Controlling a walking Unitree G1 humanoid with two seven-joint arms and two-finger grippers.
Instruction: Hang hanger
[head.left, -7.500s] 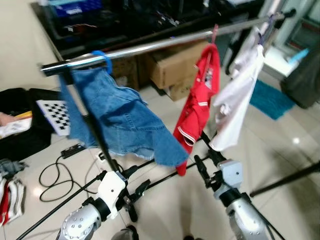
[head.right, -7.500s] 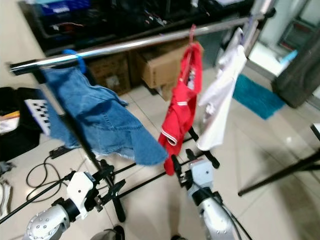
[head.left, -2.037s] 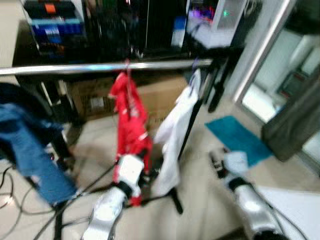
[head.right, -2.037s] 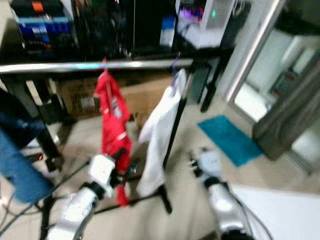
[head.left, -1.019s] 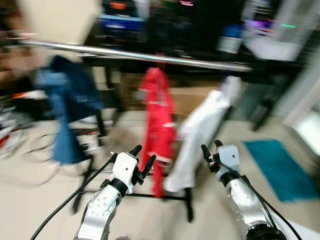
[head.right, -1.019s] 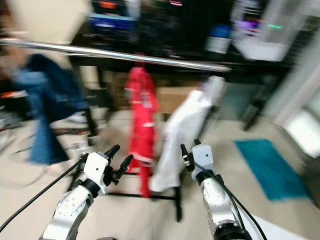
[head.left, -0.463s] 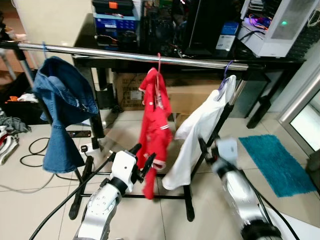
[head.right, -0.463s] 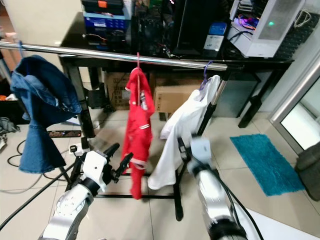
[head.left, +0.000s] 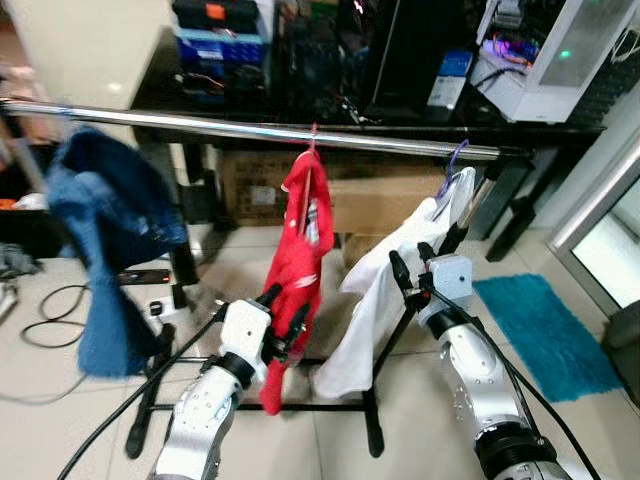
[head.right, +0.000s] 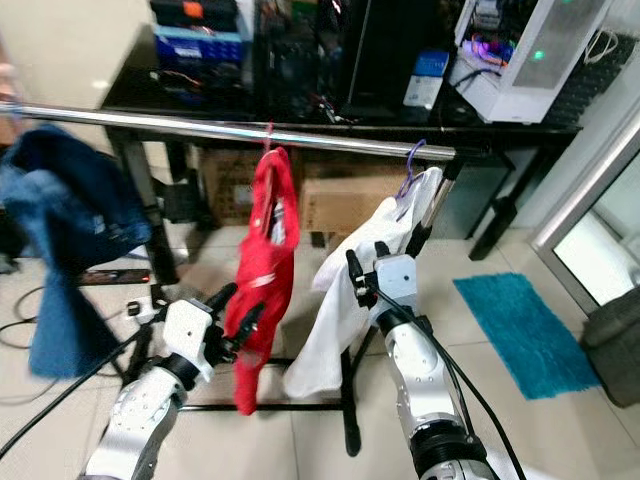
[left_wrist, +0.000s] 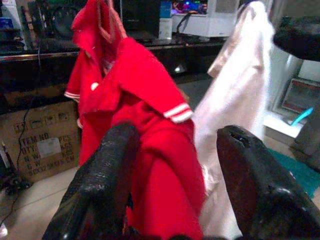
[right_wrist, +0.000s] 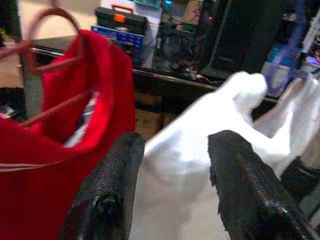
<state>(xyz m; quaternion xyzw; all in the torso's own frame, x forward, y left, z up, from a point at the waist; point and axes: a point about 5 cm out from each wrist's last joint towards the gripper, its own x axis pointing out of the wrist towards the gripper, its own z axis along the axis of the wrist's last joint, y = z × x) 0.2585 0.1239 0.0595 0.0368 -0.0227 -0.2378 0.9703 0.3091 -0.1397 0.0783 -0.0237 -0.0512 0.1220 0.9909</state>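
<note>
While both claws gape, cardboard box (left_wrist: 30, 145) print stays partly readable.

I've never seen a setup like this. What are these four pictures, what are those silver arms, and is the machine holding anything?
The two wide pictures come from cameras in a walking robot's head, looking down at its own silver arms. Each arm ends in a gripper with two black fingers: the left gripper and the right gripper. The two close-up pictures come from cameras on the wrists, looking out between those fingers. Ahead stands a metal clothes rail carrying a blue denim garment, a red shirt on a red hanger and a white shirt on a purple hanger. Both grippers are open and hold nothing.
</note>
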